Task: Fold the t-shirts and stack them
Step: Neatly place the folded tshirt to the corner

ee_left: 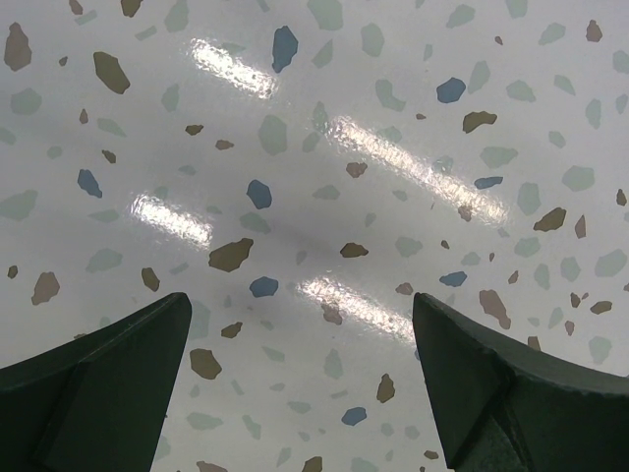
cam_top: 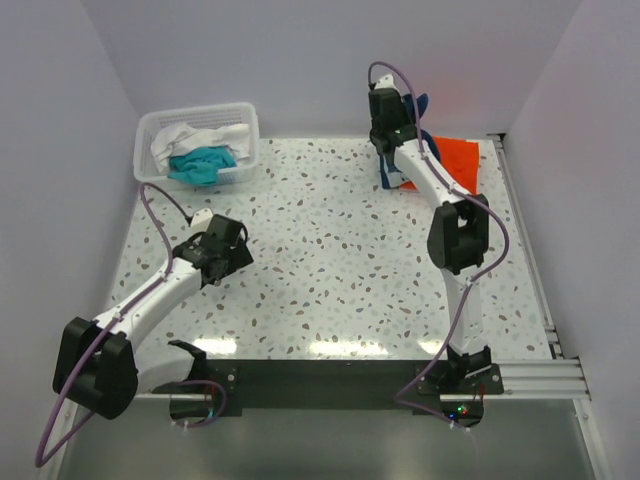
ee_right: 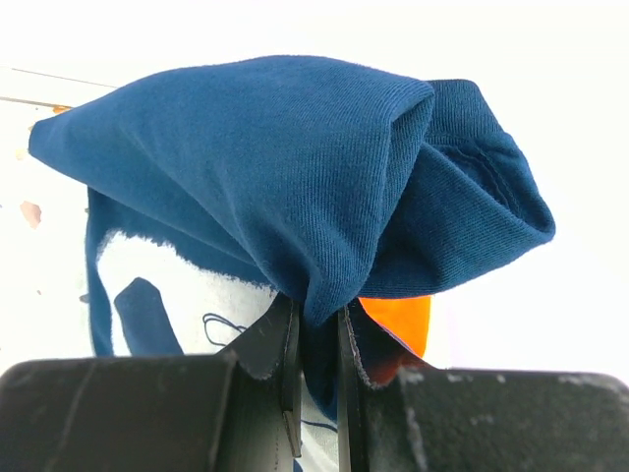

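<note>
Between right fingers (ee_right: 257,346): navy t-shirt (ee_right: 295,167) pinched | left fingers (ee_left: 98,383) spread over table (ee_left: 324,88)

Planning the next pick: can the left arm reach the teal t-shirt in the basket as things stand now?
Probably yes. The left gripper is open and empty, nothing lies between it and the basket, and the teal t-shirt lies uncovered; it must only clear the basket wall.
</note>
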